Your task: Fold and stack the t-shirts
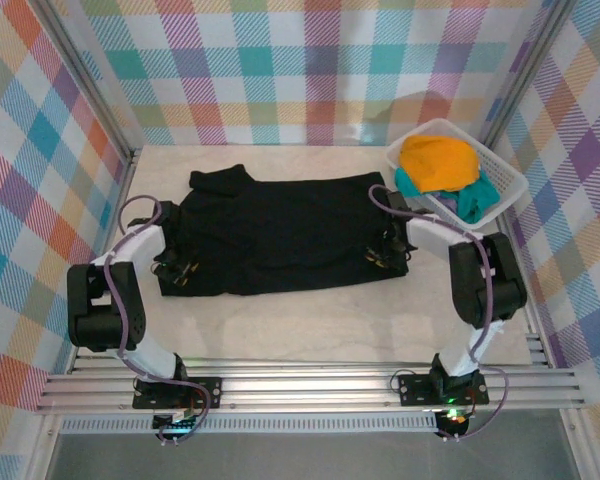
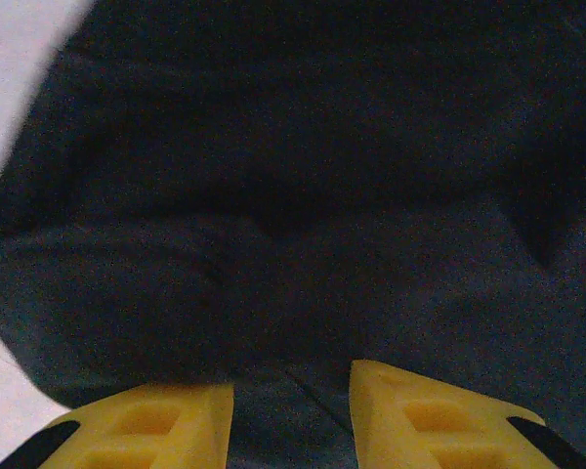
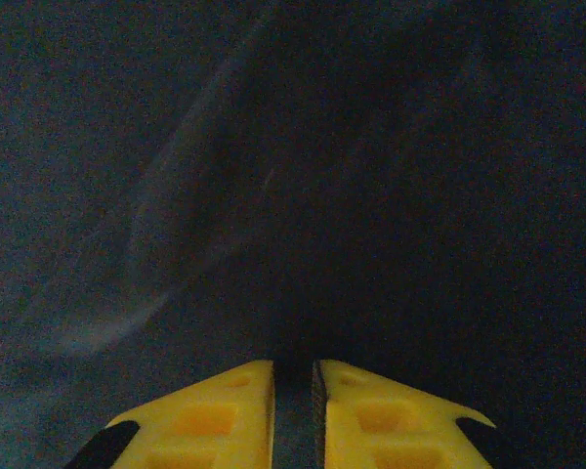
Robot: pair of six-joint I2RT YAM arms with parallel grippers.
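While my left hand [image 2: 291, 379] straddles the black t-shirt [image 1: 280, 235] half open, my right hand [image 3: 293, 369] pinches it, nearly closed.

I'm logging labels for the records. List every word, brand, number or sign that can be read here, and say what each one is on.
None can be read.
The black t-shirt, the orange t-shirt and the teal t-shirt in the white basket show no print or tag.
The checked walls carry pattern only.
A green light glows at the right arm's base, with no legible lettering beside it.
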